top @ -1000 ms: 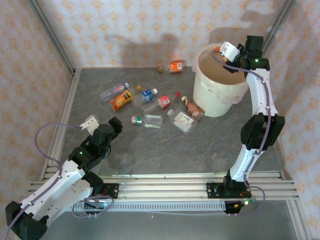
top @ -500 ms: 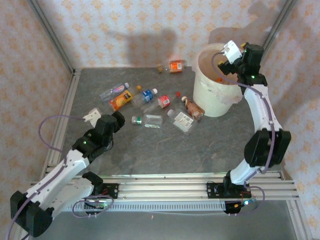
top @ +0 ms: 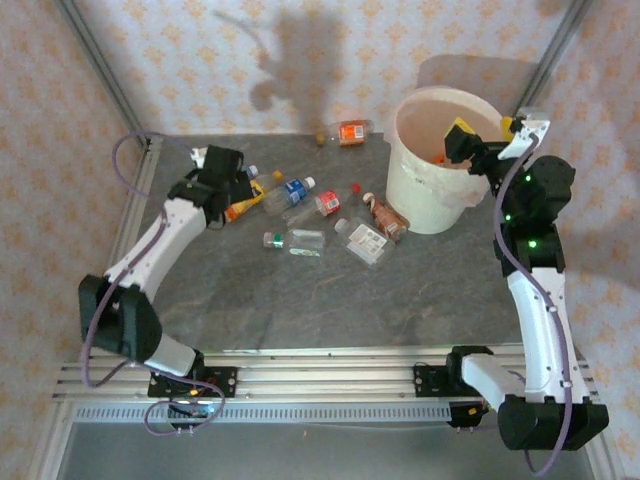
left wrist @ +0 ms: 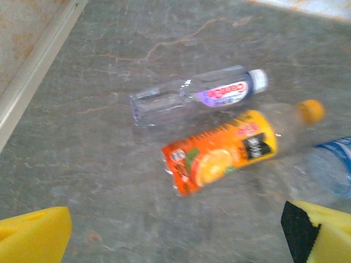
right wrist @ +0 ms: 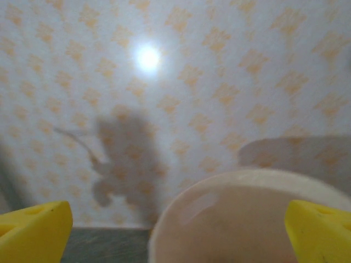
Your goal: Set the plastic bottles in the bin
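The cell is closed in by patterned wallpapered walls [top: 300, 60], and a grey, stone-look counter [top: 300, 310] is spread flat between them. The bin [top: 425, 200] is stood upright at the far right of the counter. The bottles [top: 320, 225] are scattered on their sides to its left, with one more lying near the back wall. An orange-labelled bottle [left wrist: 219, 153] is found at the left end of that scatter, just beside a clear bottle with a purple label [left wrist: 197, 98]. The left end effector [left wrist: 175, 235] is held above it, spread fully and empty, so the left arm is much the nearer. The bottle lies just ahead of the pads, with its long axis nearly along the closing line, so a wrist turn is judged necessary before descent. The right end effector [top: 470, 152] is poised at the bin's rim, likewise wide open with nothing held.
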{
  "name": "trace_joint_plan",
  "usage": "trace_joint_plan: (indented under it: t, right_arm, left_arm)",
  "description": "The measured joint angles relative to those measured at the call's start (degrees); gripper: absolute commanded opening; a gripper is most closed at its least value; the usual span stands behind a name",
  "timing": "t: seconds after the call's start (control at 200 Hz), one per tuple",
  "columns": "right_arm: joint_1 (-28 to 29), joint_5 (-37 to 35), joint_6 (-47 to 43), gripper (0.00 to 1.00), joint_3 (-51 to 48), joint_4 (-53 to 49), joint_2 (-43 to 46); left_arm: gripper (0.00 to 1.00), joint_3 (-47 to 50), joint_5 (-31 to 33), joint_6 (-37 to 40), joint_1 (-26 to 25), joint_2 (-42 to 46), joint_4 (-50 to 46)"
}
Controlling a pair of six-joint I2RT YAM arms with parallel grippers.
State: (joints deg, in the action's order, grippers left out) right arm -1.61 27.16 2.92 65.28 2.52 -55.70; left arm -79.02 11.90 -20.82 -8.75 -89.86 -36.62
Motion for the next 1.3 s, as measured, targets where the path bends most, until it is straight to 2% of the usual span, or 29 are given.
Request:
trace_joint_plan:
  t: [0.11,0.26,0.36,0.485,0.706,0.906,1.176,1.301]
  right_arm:
    - [0.5,2.9,4.4,0.99,-2.2,-1.7,1.0]
    - [0.7,3.7,5.6,0.99,-5.6,-6.1,4.4]
    - [0.7,3.5,5.2,0.99,-6.6,-9.0,7.3]
    - [0.7,2.5,4.3,0.99,-6.8,-11.4,9.6]
    - [0.7,0.1,3.5,0.99,-6.8,-14.3,9.8]
    - [0.7,-1.2,3.0,0.99,-6.8,-15.8,9.8]
    - [0.7,-2.4,1.9,0.99,-6.8,-18.6,9.8]
    - [0.7,-2.6,1.7,0.99,-6.8,-19.1,9.8]
  left_arm:
    - [1.0,-8.9,-5.7,6.4,5.9,-8.7,-3.3]
    - [1.0,-21.0,-10.0,16.5,9.7,-20.2,-7.9]
    - [0.99,-25.7,-10.7,23.4,11.1,-26.2,-9.7]
    - [0.97,-26.4,-9.3,31.3,11.5,-30.8,-10.1]
    - [0.95,-33.6,-8.1,40.8,11.6,-39.5,-10.6]
    - [0.92,-38.6,-8.4,46.8,11.8,-45.2,-12.2]
    - [0.79,-40.4,-12.2,48.6,12.2,-48.2,-15.0]
    - [0.69,-40.2,-13.2,49.0,12.2,-48.2,-15.2]
